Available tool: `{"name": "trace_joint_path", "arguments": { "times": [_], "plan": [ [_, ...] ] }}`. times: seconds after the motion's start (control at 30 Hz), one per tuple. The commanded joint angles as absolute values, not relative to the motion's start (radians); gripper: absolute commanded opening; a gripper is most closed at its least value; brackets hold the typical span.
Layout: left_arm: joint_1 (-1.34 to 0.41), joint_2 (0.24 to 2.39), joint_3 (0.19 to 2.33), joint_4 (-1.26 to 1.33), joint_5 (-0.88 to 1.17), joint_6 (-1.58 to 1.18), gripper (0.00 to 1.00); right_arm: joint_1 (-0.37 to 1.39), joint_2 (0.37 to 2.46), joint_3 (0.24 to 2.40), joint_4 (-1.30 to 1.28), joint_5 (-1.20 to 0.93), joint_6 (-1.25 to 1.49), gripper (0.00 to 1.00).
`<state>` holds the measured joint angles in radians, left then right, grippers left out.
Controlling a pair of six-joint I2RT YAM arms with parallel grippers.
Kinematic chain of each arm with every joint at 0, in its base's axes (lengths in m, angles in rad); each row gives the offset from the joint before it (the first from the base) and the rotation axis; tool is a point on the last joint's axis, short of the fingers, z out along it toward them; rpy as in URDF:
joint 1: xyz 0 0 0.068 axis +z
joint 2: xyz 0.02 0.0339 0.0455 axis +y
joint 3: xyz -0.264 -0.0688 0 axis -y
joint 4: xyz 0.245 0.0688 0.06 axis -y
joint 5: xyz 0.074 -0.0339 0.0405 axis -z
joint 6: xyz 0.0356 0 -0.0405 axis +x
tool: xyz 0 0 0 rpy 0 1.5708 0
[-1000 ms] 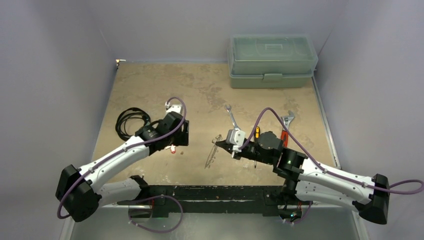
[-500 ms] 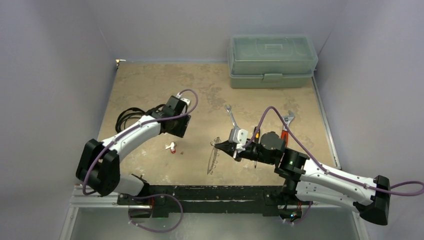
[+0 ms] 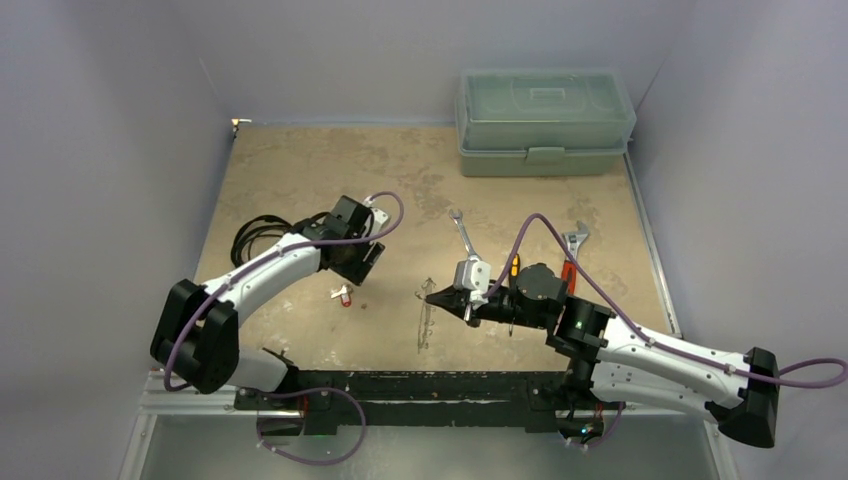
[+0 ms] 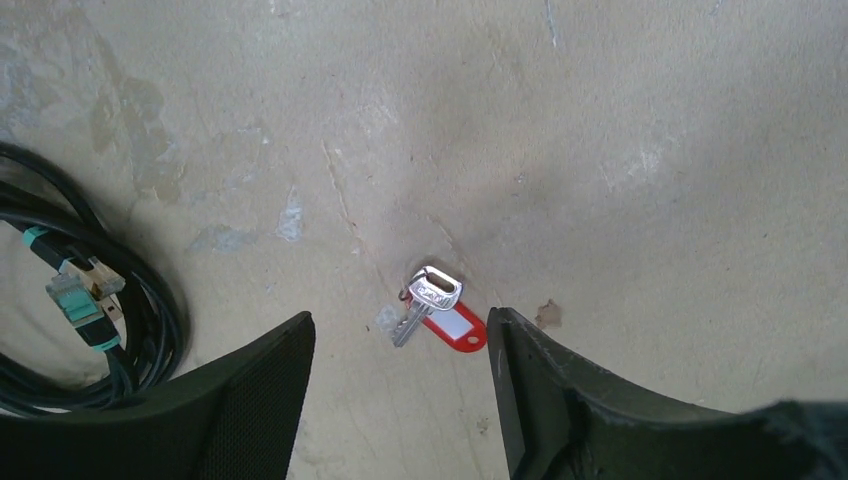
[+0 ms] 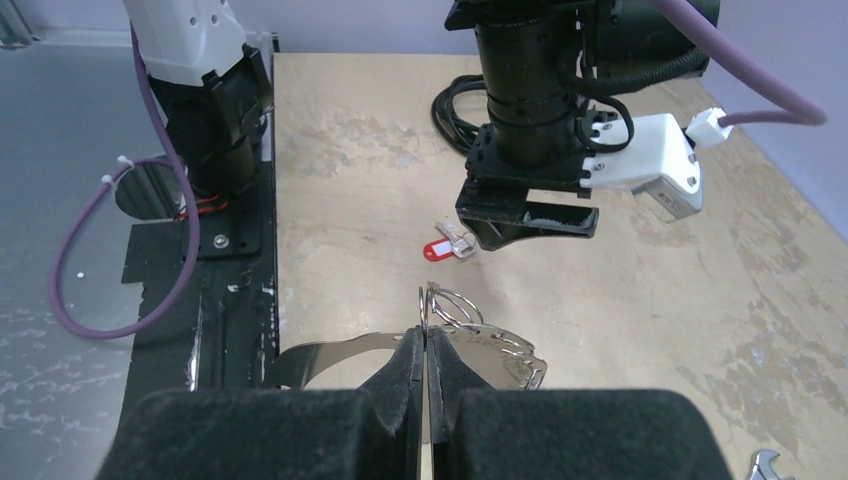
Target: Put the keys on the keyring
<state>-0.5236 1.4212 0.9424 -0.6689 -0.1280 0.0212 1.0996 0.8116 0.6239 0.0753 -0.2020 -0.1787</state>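
Left wrist view puts your left pincer [image 4: 398,335] right over the loose key [image 4: 432,292]. Its fingers stand wide apart and hold nothing, one on each side of the key and its red tag [image 4: 458,330]. It appears raised off the surface [image 4: 650,150] rather than touching it. Your right pincer [image 5: 426,345] is closed tight on a thin part of the keyring [image 5: 325,358], which hangs from it near the middle of the surface, turned towards the left arm.

You are at the pick-up step: the key lies flat on the surface, not yet grasped. The next move likely calls for a straight descent until the fingertips nearly meet the surface, then a close across the key's head. Key and tag are thin and flat, so a shallow or off-centre close may only push them along.

On the key's left, the black cable [image 4: 70,300] coils near the left finger but apart from the key; keep the descent vertical so you do not snag it. Bare surface lies between key and keyring, which gives open room to carry the key across. The spanner [image 3: 462,232] lies beyond the right pincer, and the toolbox [image 3: 545,120] sits well apart at the far edge.
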Motion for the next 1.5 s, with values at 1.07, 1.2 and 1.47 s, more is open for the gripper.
{"name": "trace_joint_path", "arguments": {
  "times": [1.07,1.2,1.47],
  "plan": [
    [-0.456,1.707,1.002,-0.682,-0.035,0.095,0.18,1.132,0.788,0.662,0.109,-0.227,-0.157,0.0],
    [-0.456,1.712,1.018,-0.685,-0.01,0.092,0.07,1.135,0.79,0.661,0.108,-0.222,-0.159,0.0],
    [-0.46,1.647,1.045,-0.644,0.041,0.018,0.0,1.137,0.79,0.658,0.112,-0.202,-0.167,0.0]
  ]
}}
